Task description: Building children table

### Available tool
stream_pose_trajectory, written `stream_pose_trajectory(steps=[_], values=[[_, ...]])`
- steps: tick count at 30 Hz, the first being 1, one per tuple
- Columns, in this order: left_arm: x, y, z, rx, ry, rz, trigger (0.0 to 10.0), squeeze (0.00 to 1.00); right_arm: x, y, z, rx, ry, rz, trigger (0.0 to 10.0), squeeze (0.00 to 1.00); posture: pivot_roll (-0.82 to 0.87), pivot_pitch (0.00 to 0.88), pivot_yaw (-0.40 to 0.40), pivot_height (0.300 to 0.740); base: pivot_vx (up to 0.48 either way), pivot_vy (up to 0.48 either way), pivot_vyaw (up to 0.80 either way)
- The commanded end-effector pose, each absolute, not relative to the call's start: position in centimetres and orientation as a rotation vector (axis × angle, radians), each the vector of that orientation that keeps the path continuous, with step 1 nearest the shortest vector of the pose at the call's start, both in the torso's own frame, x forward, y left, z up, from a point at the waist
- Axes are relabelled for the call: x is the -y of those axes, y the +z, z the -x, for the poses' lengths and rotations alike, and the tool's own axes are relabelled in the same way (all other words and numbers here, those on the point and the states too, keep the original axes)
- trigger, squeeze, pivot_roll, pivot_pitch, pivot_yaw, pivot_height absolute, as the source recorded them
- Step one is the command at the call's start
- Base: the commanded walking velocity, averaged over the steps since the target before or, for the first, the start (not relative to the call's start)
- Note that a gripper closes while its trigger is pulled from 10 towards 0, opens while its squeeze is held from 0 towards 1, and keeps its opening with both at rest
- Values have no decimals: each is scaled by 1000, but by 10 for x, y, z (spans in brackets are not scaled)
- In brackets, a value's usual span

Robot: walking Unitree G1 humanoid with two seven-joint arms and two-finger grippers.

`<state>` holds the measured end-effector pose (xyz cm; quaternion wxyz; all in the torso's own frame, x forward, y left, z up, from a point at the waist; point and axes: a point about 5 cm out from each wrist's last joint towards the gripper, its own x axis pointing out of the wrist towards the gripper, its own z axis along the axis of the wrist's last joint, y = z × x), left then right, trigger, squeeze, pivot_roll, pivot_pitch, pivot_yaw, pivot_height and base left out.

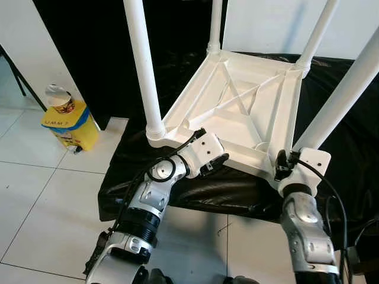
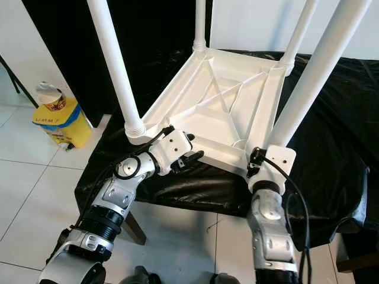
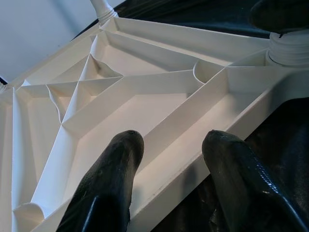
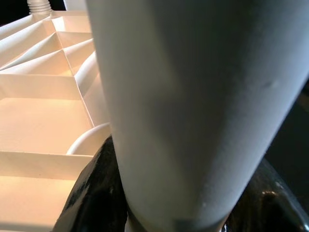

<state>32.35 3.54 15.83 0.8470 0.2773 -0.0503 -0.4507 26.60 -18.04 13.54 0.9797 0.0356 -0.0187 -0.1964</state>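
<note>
**Children's table upside down, all four legs pointing up**

Children's table (image 1: 237,112) lies inverted on a black, glossy, crinkled sheet (image 1: 349,136), its flat top down and its four long, round, tapering legs rising toward us and out past the upper edge of the head views. We see smooth white plastic throughout: a square underside braced by thin upright ribs that cross diagonally, with ringed sockets at the corners where the legs seat.

Our left gripper (image 3: 169,159) sits at the near edge of the tabletop, its two black rounded fingers (image 3: 116,169) spread apart and straddling the rim wall, one inside the ribbed underside and one outside over the sheet. Our right gripper (image 4: 145,212) is at the near right corner, its dark fingers on either side of the near right leg (image 1: 343,100) close to the base, pinching it.

A yellow bin (image 1: 70,124) stands on the pale tiled floor (image 1: 41,195) to our left.
</note>
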Motion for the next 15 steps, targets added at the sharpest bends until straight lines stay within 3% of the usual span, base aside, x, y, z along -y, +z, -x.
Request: stream_pose_trajectory(steps=[1, 13, 14, 15], values=[[-39, 168, -332, 178, -711, -562, 10000, 0, 188, 118, -263, -47, -447, -45, 10000, 0, -80, 30, 4, 740, 0, 0, 0], [-41, 171, -333, 187, -700, -571, 10000, 0, 177, 127, -268, 27, -423, -16, 10000, 0, -69, 11, -2, 740, 0, 0, 0], [-41, 171, -333, 187, -699, -571, 10000, 0, 177, 130, -268, 53, -400, -35, 10000, 859, -69, 9, -5, 740, 0, 0, 0], [-41, 171, -333, 187, -699, -571, 10000, 0, 177, 130, -268, 53, -400, -35, 10000, 859, -69, 9, -5, 740, 0, 0, 0]])
